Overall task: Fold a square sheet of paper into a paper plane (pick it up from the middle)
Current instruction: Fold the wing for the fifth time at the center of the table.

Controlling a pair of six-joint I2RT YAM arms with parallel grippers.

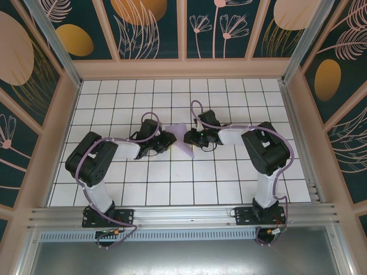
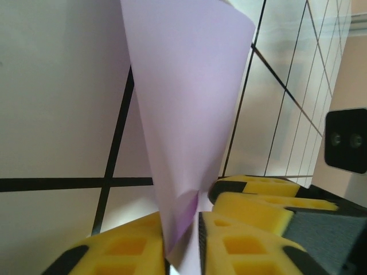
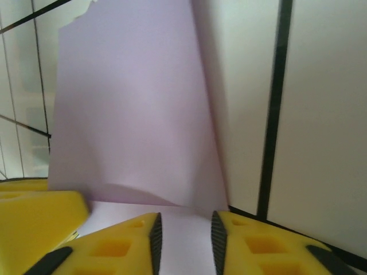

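Observation:
The square sheet of paper (image 1: 181,133) is lilac and partly folded into a pointed shape, and it sits between both grippers at the table's middle. My left gripper (image 1: 170,139) comes at it from the left. In the left wrist view this gripper (image 2: 180,222) is shut on the folded paper (image 2: 189,86), which rises out of the yellow pads as a cone. My right gripper (image 1: 189,138) faces it from the right. In the right wrist view it (image 3: 185,219) stands open with a flat part of the paper (image 3: 132,114) lying in the gap and a flap standing up beyond.
The white tiled table (image 1: 241,172) with black grid lines stretches all round the arms. Pink-framed walls (image 1: 183,67) close the back and sides. The right gripper's yellow fingers (image 2: 258,197) and a black camera block (image 2: 347,140) sit close beside my left gripper.

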